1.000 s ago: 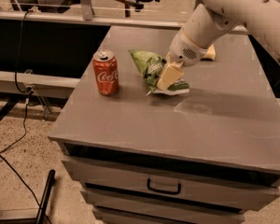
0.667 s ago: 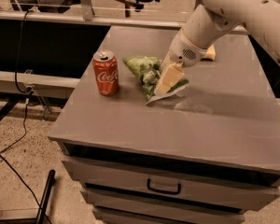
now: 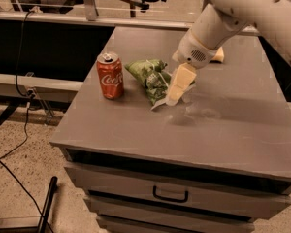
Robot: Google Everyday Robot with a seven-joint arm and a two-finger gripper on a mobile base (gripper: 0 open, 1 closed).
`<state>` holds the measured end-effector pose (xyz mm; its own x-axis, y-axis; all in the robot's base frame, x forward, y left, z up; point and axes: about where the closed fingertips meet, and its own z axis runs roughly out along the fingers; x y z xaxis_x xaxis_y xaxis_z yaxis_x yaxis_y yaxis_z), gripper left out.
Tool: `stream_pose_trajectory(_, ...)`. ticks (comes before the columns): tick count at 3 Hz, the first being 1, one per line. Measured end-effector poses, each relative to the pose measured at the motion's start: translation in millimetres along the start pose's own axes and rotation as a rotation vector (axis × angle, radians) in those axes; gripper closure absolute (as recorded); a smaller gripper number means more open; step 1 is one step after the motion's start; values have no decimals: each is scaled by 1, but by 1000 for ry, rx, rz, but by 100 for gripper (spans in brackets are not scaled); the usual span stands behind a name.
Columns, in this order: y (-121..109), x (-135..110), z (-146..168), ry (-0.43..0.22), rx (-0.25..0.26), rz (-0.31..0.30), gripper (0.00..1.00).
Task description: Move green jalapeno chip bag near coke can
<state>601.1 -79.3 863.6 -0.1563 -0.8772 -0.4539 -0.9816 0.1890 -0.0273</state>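
The green jalapeno chip bag (image 3: 148, 76) lies crinkled on the grey cabinet top (image 3: 233, 125), a short gap to the right of the coke can (image 3: 110, 75). The red can stands upright near the top's left edge. My gripper (image 3: 177, 87) reaches down from the upper right on the white arm, and its cream fingers (image 3: 180, 81) are open at the bag's right end. The bag's whitish sealed edge pokes out below the fingers.
A yellowish object (image 3: 217, 56) lies behind the arm on the far side of the top. Drawers with a dark handle (image 3: 170, 195) face the front. Cables and a dark leg lie on the floor at left.
My gripper has dragged the chip bag leftwards, so the bag now lies closer to the coke can. The can has not moved.
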Motion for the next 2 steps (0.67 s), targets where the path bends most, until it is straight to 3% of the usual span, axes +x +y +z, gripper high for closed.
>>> stream_pose_trajectory(1,-5,13,-18,35,37,-6,0)
stream_pose_trajectory(2,-10,33,-48,108,80,-76,0)
